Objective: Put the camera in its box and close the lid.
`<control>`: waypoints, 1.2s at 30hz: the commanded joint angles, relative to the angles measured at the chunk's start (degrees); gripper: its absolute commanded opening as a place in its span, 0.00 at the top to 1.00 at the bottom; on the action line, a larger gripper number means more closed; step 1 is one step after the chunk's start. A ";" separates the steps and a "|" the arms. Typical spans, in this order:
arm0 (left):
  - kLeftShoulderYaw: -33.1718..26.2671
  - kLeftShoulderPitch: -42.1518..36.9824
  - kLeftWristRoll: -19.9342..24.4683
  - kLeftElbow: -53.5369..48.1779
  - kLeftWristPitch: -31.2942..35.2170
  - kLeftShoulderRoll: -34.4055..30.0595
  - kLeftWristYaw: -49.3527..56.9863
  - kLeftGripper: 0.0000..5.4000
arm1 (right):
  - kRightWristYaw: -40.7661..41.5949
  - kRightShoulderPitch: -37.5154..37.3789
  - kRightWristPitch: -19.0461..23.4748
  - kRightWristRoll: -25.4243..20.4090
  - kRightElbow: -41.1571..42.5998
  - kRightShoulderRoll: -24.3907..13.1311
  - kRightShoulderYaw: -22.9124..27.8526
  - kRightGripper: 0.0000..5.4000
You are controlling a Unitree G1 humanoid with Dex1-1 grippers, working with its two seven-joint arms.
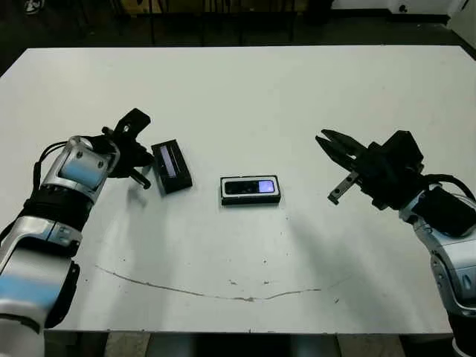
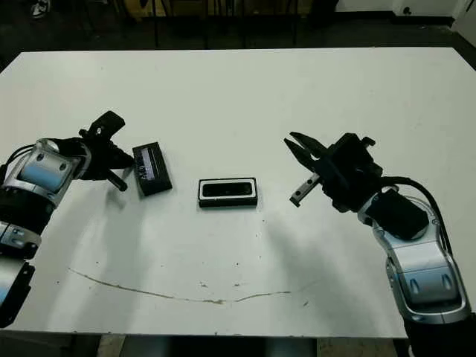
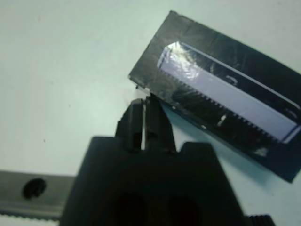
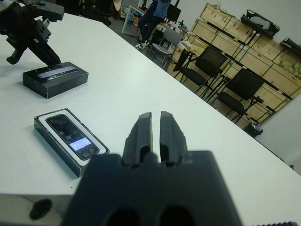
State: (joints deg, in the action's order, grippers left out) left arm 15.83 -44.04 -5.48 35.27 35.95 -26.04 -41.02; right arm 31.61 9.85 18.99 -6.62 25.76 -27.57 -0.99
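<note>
The camera (image 1: 251, 187) lies in the box (image 1: 251, 199) mid-frame. The lid (image 1: 172, 165), left of it, looks light, stiff and flat; grab its long edges. The left gripper (image 1: 136, 152) and right gripper (image 1: 336, 165) both have fingers pressed together, holding nothing

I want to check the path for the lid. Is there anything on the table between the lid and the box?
Nothing. In the left eye view, only bare white table separates the lid from the box, which already holds the camera.

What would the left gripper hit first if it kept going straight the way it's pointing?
Most likely the lid: the left gripper has its fingers shut and its tips right at the lid's near corner, though contact is unclear.
</note>
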 commanded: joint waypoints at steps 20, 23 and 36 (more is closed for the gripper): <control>3.07 -10.14 -4.97 16.88 -12.16 2.17 -9.21 1.00 | 0.65 -1.41 -0.46 -0.38 -1.18 -0.50 -0.55 1.00; 1.25 -11.64 -3.61 18.92 -12.07 3.46 -9.66 1.00 | 0.64 -1.33 0.05 -0.69 -1.06 -0.66 -0.23 1.00; 1.84 -13.78 -5.59 21.81 -14.77 5.84 -9.82 1.00 | 1.04 -1.18 0.10 -0.87 -1.00 -1.10 -0.25 1.00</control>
State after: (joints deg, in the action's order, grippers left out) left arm 17.55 -57.73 -10.50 55.93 21.29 -20.39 -50.69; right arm 32.42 9.13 17.97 -7.57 24.85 -27.67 -1.13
